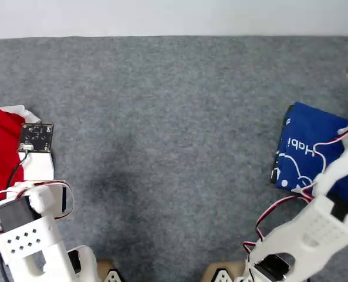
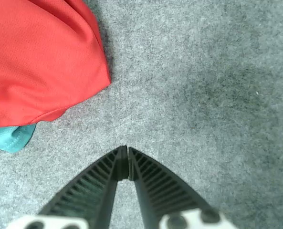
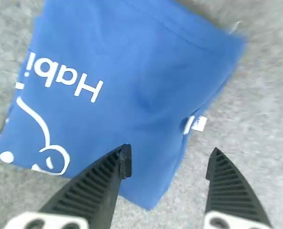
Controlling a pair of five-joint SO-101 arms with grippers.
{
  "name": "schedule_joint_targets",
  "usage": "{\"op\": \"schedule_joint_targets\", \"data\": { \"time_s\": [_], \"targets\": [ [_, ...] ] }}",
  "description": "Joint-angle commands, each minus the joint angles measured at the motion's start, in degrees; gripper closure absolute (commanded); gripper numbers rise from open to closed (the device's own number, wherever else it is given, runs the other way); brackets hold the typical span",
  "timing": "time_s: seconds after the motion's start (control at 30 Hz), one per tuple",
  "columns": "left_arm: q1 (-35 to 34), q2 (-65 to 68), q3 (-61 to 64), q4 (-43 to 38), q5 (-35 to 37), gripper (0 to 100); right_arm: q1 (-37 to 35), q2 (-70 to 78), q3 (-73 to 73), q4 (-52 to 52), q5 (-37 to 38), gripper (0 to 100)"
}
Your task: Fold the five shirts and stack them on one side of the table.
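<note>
left gripper (image 2: 127, 152), fingers pressed together on nothing, hangs over the bare grey felt table (image 1: 174, 106). the red shirt (image 2: 36, 62) lies just beside it, toward the table's left edge, crumpled and with no clear long axis. a teal garment (image 2: 10, 136) peeks out from under the red one, and a white garment (image 1: 20, 111) shows at its far side. right gripper (image 3: 171, 155), jaws spread and empty, hangs across one edge of the folded blue shirt (image 3: 131, 71), which lies flat at the table's right side. count: two grippers; five garments, two folded and three in the left heap. judgement: the next shirt to fold lies in that heap, and the left arm is much the nearer.
</note>
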Motion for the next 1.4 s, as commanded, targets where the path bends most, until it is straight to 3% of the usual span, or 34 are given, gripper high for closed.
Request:
{"op": "schedule_joint_targets", "data": {
  "time_s": [0.0,0.23,0.47,0.7,1.0,1.2,1.37],
  "targets": [
    [-0.18,-0.62,-0.66,0.44,-0.53,100,-2.86,-7.34,-0.53,2.33,0.09,76.6],
    [-0.18,-0.62,-0.66,0.44,-0.53,100,-8.66,-5.41,0.18,10.42,0.09,99.8],
    [-0.18,-0.62,-0.66,0.53,-0.53,100,-8.48,4.00,1.14,11.47,-6.68,98.8],
    [-0.18,-0.62,-0.66,0.53,-0.53,100,-11.82,15.16,0.70,9.71,-7.47,98.8],
    [-0.18,-0.62,-0.66,0.53,-0.53,100,-12.70,12.00,-1.14,8.84,-7.47,98.8],
    [-0.18,-0.62,-0.66,0.53,-0.53,100,-12.79,10.42,-1.32,-4.26,-8.00,98.8],
    [-0.18,-0.62,-0.66,0.53,-0.53,100,-13.49,13.41,-1.32,-15.69,-14.33,98.8]
  ]
}}
